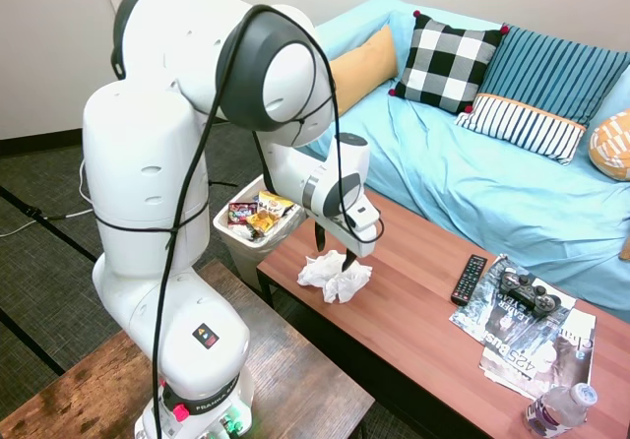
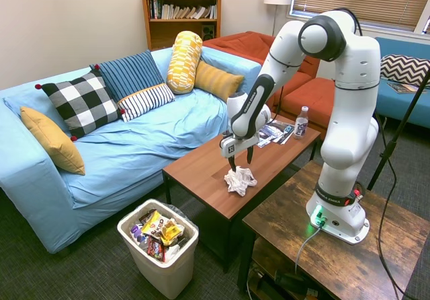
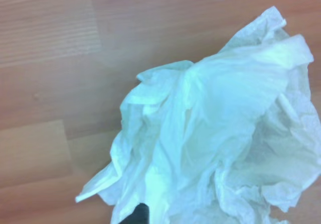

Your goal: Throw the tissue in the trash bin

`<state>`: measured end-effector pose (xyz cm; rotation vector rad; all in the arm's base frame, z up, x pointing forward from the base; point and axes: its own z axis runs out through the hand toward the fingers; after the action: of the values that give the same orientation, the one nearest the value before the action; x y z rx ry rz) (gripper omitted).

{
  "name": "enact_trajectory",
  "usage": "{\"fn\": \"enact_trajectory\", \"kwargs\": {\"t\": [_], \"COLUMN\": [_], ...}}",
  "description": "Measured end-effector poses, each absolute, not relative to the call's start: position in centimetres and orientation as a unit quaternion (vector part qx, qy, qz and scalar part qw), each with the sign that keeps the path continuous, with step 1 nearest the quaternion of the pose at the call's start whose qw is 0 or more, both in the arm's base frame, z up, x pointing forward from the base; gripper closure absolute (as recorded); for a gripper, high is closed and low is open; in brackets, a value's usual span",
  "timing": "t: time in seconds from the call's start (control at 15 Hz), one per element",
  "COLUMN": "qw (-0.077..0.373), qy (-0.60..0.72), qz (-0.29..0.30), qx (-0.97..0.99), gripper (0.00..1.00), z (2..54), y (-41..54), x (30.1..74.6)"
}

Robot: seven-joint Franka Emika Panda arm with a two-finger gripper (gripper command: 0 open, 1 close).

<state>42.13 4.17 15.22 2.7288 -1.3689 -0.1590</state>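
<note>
**Tissue under the gripper, pre-grasp**

The trash bin (image 1: pixel 258 224) stood on the floor off the table's end. The tissue (image 1: pixel 335 276) lay crumpled on the wooden coffee table (image 1: pixel 413 321). The gripper (image 1: pixel 335 258) hung directly over it, fingers apart. Judged featherlight, soft and compressible; best pinched at its bunched raised centre.

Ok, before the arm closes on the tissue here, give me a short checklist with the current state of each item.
1. End effector directly above the tissue: ok; its fingers stand apart on either side of the wad's top.
2. Tissue resting on the coffee table, near the end closest to the bin: ok.
3. Fingers low enough to catch paper when they close: cannot tell; tips appear at the wad's top.
4. Trash bin open, on the floor beside the table end: ok.
5. Room in the bin: ok; wrappers sit near the rim, but space shows.
</note>
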Motion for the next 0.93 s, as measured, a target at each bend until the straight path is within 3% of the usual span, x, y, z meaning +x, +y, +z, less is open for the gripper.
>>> {"fn": "enact_trajectory", "kwargs": {"t": [0.4, 0.47, 0.93], "qw": [0.045, 0.047, 0.051], "qy": [-0.458, -0.46, -0.459], "qz": [-0.046, -0.047, -0.05], "qx": [0.887, 0.886, 0.885], "gripper": [0.0, 1.0, 1.0], "z": [10.4, 9.9, 8.9], "y": [4.8, 4.9, 5.7], "x": [44.0, 44.3, 44.3]}}
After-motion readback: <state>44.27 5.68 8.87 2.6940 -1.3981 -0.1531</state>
